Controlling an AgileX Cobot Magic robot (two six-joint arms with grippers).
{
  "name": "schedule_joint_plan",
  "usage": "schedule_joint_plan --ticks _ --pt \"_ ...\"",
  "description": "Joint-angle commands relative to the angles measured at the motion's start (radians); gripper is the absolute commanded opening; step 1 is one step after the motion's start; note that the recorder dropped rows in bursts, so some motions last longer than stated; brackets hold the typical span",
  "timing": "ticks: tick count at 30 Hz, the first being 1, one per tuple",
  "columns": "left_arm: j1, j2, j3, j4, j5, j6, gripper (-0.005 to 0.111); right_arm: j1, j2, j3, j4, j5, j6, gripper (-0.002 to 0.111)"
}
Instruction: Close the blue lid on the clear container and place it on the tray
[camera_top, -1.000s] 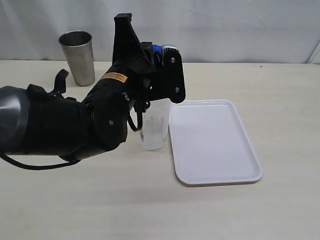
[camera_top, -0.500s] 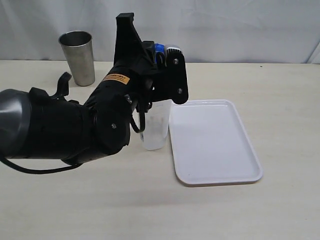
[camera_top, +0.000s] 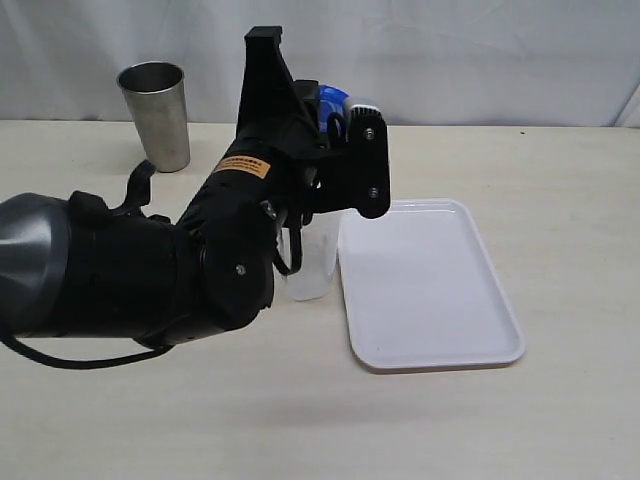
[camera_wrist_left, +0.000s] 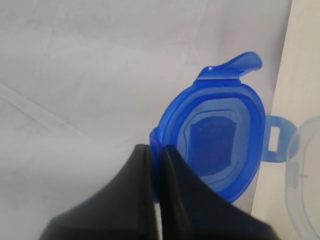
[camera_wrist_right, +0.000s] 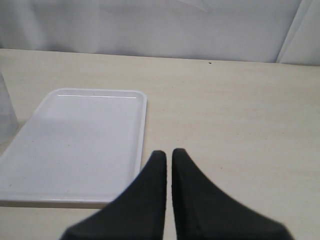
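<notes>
The left gripper (camera_wrist_left: 156, 150) pinches the rim of the blue lid (camera_wrist_left: 215, 135), higher than the clear container (camera_top: 312, 268), which stands just beside the tray (camera_top: 430, 290) edge. The right gripper (camera_wrist_right: 168, 154) is clenched, empty, over open table (camera_wrist_right: 240, 100).

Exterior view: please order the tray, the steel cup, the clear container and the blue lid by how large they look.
1. The tray.
2. The steel cup or the clear container: unsure, because the left arm hides part of the container.
3. The blue lid, only partly visible.
</notes>
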Motion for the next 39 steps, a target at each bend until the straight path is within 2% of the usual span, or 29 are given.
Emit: schedule_joint_plan --ticks 1,17,22,39 --pt "-0.006 -0.001 0.001 -0.032 -0.023 0.012 0.0 0.0 -0.005 0.003 0.006 -0.003 0.002 0.004" --pt "-0.024 -0.001 0.002 -0.091 -0.025 0.034 0.0 0.0 -0.005 0.003 0.006 -0.003 0.002 0.004" --pt "-0.036 -0.001 0.039 -0.08 -0.056 0.034 0.0 0.0 -0.005 0.003 0.006 -0.003 0.002 0.004" --pt "-0.036 -0.001 0.061 -0.115 -0.022 0.028 0.0 0.0 -0.005 0.003 0.006 -0.003 0.002 0.004"
